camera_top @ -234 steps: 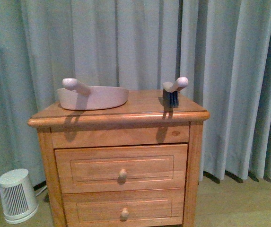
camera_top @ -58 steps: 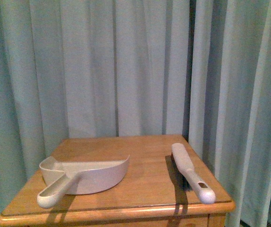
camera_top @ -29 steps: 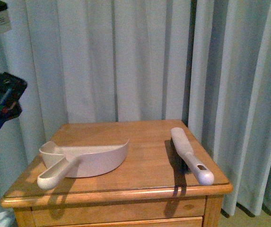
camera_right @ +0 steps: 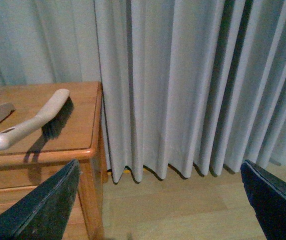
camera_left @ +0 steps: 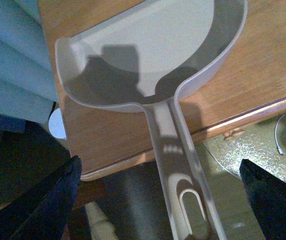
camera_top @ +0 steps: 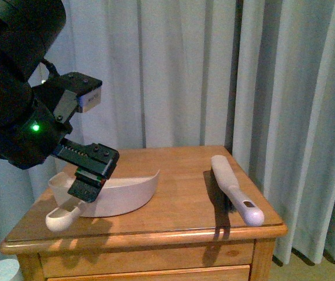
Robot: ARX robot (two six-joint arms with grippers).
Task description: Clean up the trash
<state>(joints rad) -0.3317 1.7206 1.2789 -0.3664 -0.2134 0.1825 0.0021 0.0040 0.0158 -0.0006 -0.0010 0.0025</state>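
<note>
Trash shows in none of the three views, so its look and place cannot be told.

Front view: the left gripper point(camera_top: 88, 175) hangs over the handle end of a beige dustpan point(camera_top: 129, 196) on a wooden nightstand point(camera_top: 179, 219). A beige brush point(camera_top: 231, 187) lies well apart, near the other edge. A grey curtain point(camera_top: 185, 70) hangs behind.

Left wrist view: the left gripper point(camera_left: 158, 165) has its fingers spread wide. The dustpan point(camera_left: 182, 40) handle runs between them, touching neither. The pan holds only bare plastic and shadow.

Right wrist view: the right gripper point(camera_right: 160, 164) is spread wide and grips nothing. It sits beside the nightstand point(camera_right: 78, 135), facing the curtain point(camera_right: 182, 75), with the brush point(camera_right: 38, 120) lying on top.
</note>
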